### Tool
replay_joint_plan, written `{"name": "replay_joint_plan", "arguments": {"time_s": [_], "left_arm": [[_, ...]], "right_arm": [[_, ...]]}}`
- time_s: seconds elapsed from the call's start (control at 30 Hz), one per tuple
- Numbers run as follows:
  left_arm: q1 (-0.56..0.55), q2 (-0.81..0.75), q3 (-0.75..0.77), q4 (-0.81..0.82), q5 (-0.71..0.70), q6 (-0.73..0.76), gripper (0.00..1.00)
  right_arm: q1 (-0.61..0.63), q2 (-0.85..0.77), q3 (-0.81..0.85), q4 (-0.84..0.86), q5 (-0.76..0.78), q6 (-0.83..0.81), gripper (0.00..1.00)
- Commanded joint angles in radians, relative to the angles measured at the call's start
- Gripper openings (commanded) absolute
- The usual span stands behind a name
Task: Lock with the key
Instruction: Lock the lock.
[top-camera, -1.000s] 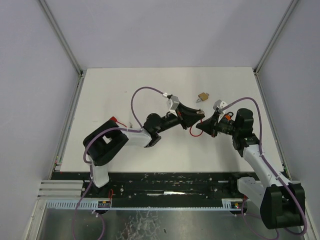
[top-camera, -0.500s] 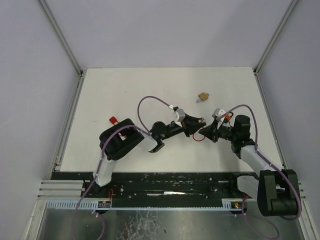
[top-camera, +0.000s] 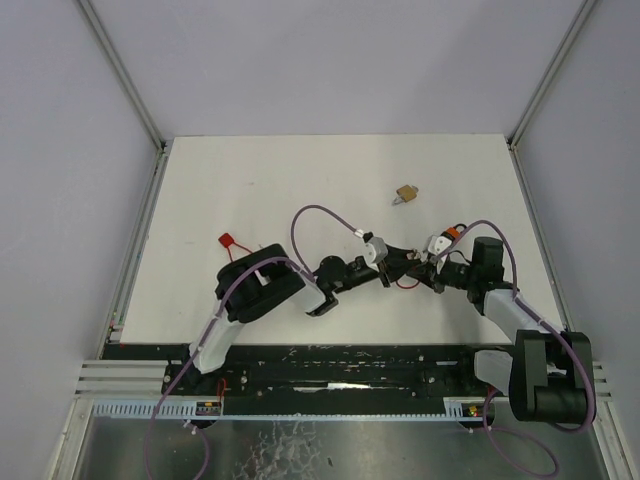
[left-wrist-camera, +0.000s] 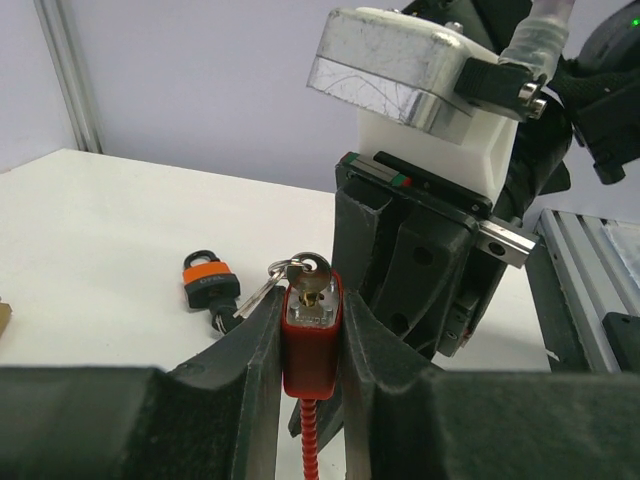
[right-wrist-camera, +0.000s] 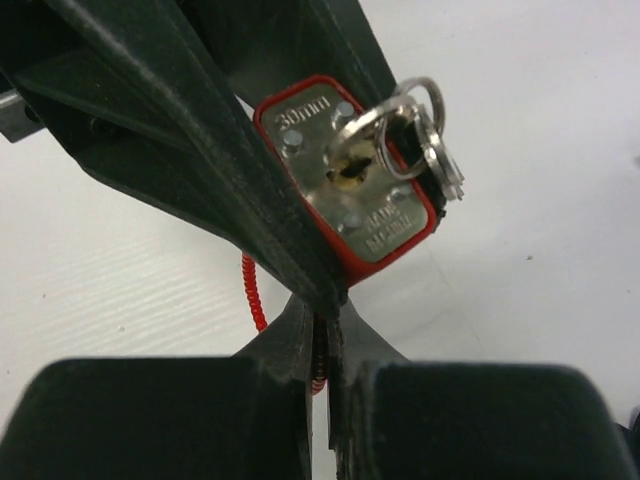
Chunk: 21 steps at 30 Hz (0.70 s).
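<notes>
- My left claw (left-wrist-camera: 312, 300) pinches the red padlock (left-wrist-camera: 311, 352) by its sides, with the key (left-wrist-camera: 314, 270) seated in the keyhole.
- My right claw (right-wrist-camera: 320, 318) is pressed together on the red cable (right-wrist-camera: 250, 290), just below the lock body.
- Both claws meet over the table (top-camera: 250, 180), right of centre and well inside every edge.
- An orange padlock (left-wrist-camera: 205, 284) lies near them; a brass padlock (top-camera: 406, 192) lies well apart, toward the far edge.

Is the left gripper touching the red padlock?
Touching: the left wrist view shows the left gripper clamping the red padlock between both fingers, no gap.
</notes>
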Motion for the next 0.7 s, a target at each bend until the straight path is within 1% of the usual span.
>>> {"name": "replay_joint_plan", "arguments": {"time_s": [0.0, 0.07, 0.1, 0.17, 0.3, 0.43, 0.53, 0.67], "left_arm": [[-0.039, 0.072, -0.052, -0.001, -0.034, 0.090, 0.00], [-0.051, 0.089, -0.062, 0.025, -0.051, 0.087, 0.00], [-0.057, 0.098, -0.060, 0.026, -0.054, 0.088, 0.00], [-0.065, 0.100, -0.061, 0.029, -0.059, 0.096, 0.00], [-0.068, 0.110, -0.062, 0.028, -0.077, 0.118, 0.00], [-0.069, 0.119, -0.064, 0.024, -0.099, 0.128, 0.00], [-0.071, 0.121, -0.063, 0.022, -0.105, 0.135, 0.00], [-0.074, 0.121, -0.065, 0.022, -0.120, 0.144, 0.00]], "right_arm": [[-0.009, -0.044, 0.065, -0.052, -0.233, -0.242, 0.03], [-0.014, -0.048, 0.055, -0.126, -0.271, -0.354, 0.09], [-0.016, -0.051, 0.041, -0.132, -0.281, -0.385, 0.11], [-0.017, -0.061, 0.012, -0.124, -0.285, -0.419, 0.11], [-0.018, -0.055, -0.014, -0.107, -0.266, -0.426, 0.11], [-0.018, -0.047, -0.002, -0.186, -0.263, -0.512, 0.14], [-0.018, -0.047, -0.004, -0.219, -0.243, -0.562, 0.21], [-0.028, -0.057, 0.023, -0.314, -0.253, -0.639, 0.31]]}}
